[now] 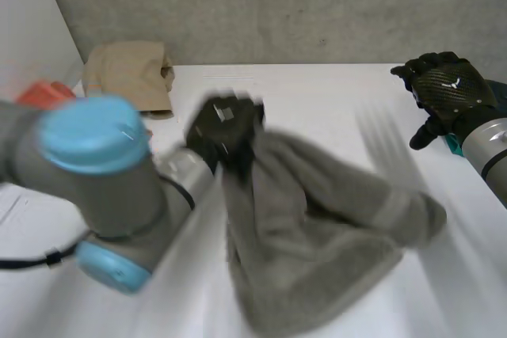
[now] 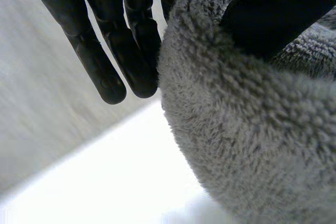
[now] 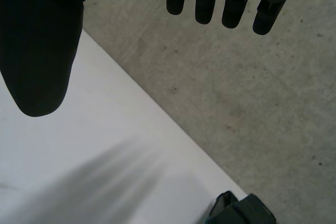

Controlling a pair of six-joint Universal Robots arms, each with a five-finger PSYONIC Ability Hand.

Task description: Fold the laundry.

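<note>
Just one towel [image 1: 317, 227], grey and fluffy, hung bunched from the left hand [image 1: 226, 128], which pinched its top above the middle of the table [image 1: 325, 89]. One tan cloth [image 1: 131, 73] lay at the far left corner. The right hand [image 1: 447, 85] hovered slack, holding nothing.

Bright, even light washes the white table [image 1: 333, 96].

No legible text, label or number found anywhere in the three views, though a small white logo shows on the back of the right hand.
</note>
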